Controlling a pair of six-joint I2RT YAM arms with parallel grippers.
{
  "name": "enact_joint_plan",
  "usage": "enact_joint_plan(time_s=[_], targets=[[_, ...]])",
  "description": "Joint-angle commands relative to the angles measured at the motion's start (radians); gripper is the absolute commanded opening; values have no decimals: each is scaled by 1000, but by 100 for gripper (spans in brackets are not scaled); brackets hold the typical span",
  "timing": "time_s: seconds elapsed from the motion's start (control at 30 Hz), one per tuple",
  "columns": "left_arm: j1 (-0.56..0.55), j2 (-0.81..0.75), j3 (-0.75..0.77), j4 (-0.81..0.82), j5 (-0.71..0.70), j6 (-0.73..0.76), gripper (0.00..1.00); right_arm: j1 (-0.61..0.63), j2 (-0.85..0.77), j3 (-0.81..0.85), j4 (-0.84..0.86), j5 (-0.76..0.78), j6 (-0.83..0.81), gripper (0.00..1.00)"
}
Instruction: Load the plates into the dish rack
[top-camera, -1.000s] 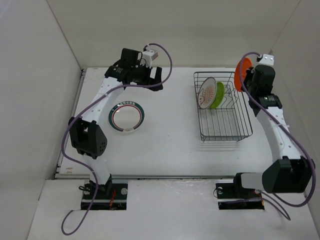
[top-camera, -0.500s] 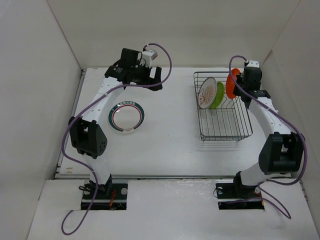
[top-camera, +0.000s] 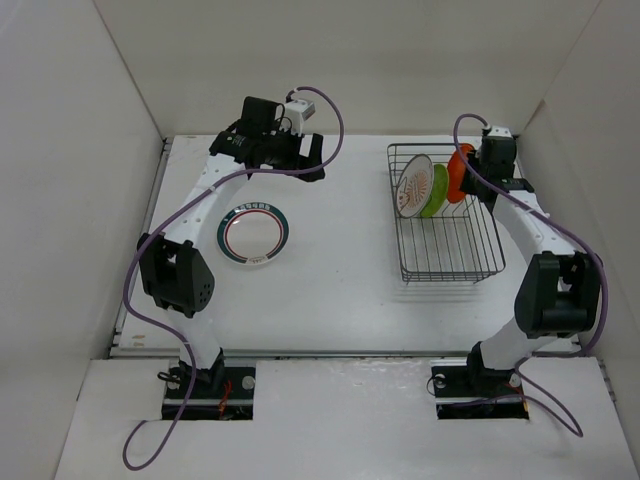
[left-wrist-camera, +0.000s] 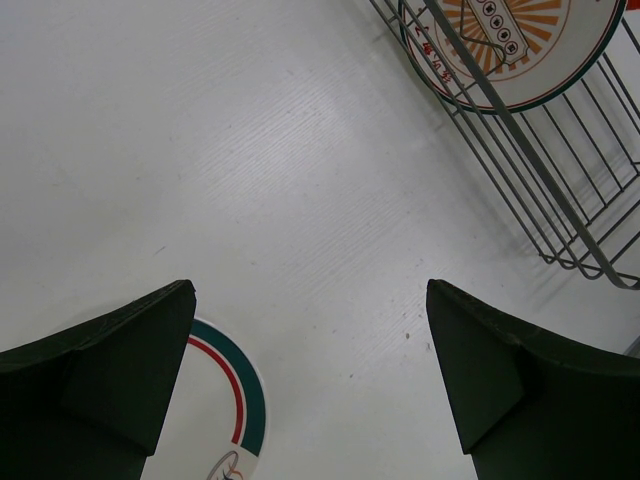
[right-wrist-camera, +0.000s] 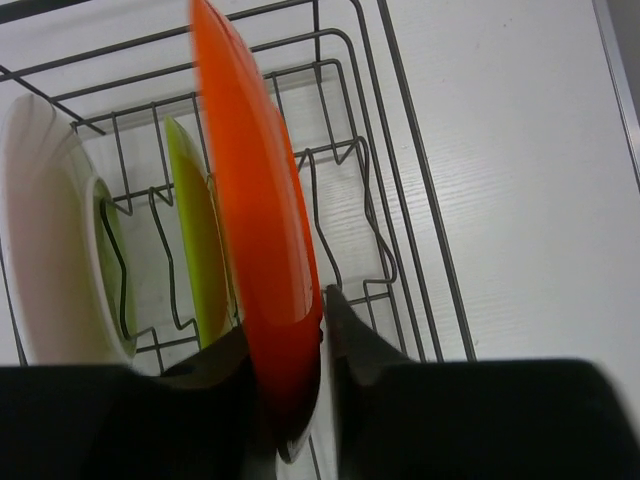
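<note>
White table (top-camera: 330, 290), orange plate (right-wrist-camera: 250, 200), lower rim hidden inside right gripper (right-wrist-camera: 287, 315)

Right hand (right-wrist-camera: 290, 345) moved the orange plate (right-wrist-camera: 255, 220) into the dish rack (top-camera: 450, 250).

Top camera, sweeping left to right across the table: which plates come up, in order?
In order: white plate with green-and-red rim rings → sunburst plate → lime green plate → orange plate, gripped by the right claw. The dish rack spans the last three, so it has no single place.
</note>
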Motion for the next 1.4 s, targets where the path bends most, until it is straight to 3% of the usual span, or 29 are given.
enact_joint_plan(time_s=[0.0, 0.2, 0.33, 0.47, 0.63, 0.67, 0.7, 0.73, 0.8, 1.0, 1.27, 1.37], targets=[[-5, -24, 14, 17, 10, -5, 100, -8, -8, 32, 62, -10, 15, 30], [-5, -24, 14, 17, 10, -5, 100, -8, -8, 32, 53, -10, 15, 44], [-5, -34, 4, 27, -46, -5, 100, -8, -22, 42, 34, 16, 15, 45], [73, -58, -14, 50, -69, -26, 100, -8, -54, 64, 8, 87, 15, 57], [174, -76, -67, 50, -89, 4, 100, -8, -92, 104, -25, 131, 35, 63], [200, -90, -86, 41, -105, 27, 100, -8, -92, 116, -38, 131, 35, 71], [210, -101, -109, 40, -114, 41, 100, -8, -109, 116, -38, 142, 44, 71], [220, -116, -173, 53, -126, 53, 100, -8, -136, 116, -38, 142, 53, 88], [259, -178, -248, 105, -158, 75, 100, -8, -169, 116, -23, 125, 53, 100], [381, -245, -426, 140, -119, 112, 100, -17, -192, 118, -19, 63, 53, 100], [530, -276, -584, 152, -31, 182, 100, -17, -282, -25, 100, -359, 53, 100], [552, -245, -647, 177, 10, 210, 100, -8, -311, -45, 119, -451, 44, 100]])
